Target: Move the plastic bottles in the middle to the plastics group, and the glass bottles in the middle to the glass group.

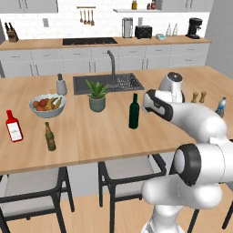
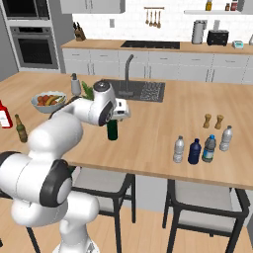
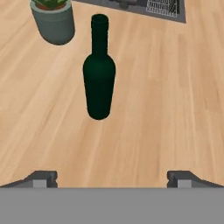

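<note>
Green glass bottle (image 3: 99,83): upright on the table (image 3: 175,87), long axis vertical, just beside the potted plant (image 3: 53,19). Lies straight ahead of the pincer (image 3: 112,178), slightly left of centre, well apart. Pincer released, jaws wide, empty.

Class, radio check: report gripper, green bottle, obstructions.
Gripper open, empty. Green glass bottle upright on counter, ahead of fingertips, untouched. Potted plant stands beyond it, to one side.

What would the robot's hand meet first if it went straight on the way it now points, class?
Probably the dark green glass bottle: it stands upright on the wooden counter, ahead of the open hand and a little left of centre. Depth is hard to judge, so the hand might instead pass just beside it and reach the counter.
</note>
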